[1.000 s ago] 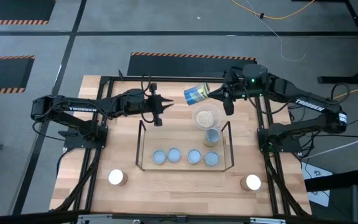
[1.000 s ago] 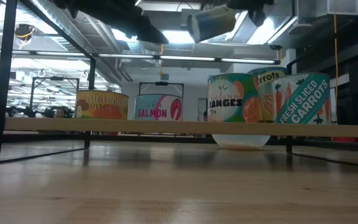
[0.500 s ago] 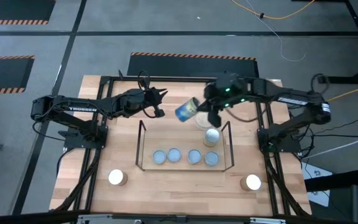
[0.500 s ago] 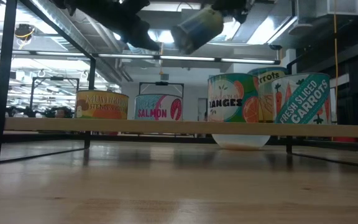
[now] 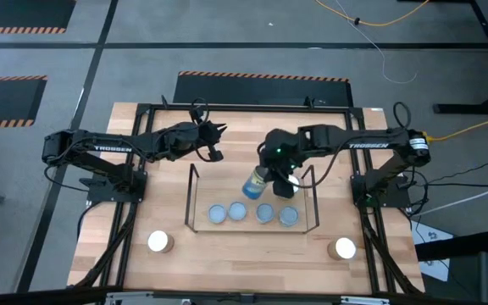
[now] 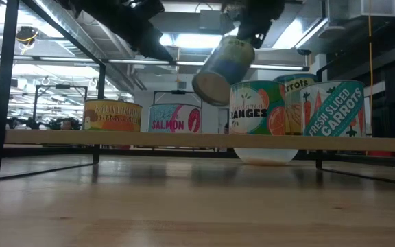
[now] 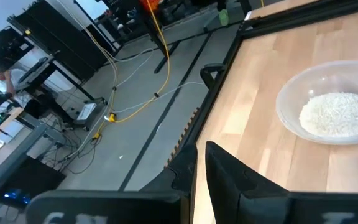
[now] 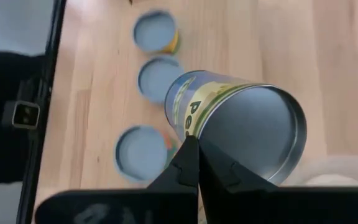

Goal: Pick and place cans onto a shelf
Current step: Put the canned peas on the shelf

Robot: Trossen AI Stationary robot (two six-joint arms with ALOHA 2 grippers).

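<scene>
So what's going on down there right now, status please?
Right claw shut on a tilted can, above the shelf. Five cans already there, oranges can close beside. Left claw waits behind the shelf.

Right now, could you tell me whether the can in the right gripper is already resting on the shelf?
No, in the low view the can hangs tilted in the right gripper, above the shelf board.

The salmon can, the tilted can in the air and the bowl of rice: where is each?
salmon can [image 6: 175, 119], low view, its label.
tilted can [image 6: 223, 71], low view, its side.
bowl of rice [image 7: 294, 106], left wrist view, its clear rim.
</scene>
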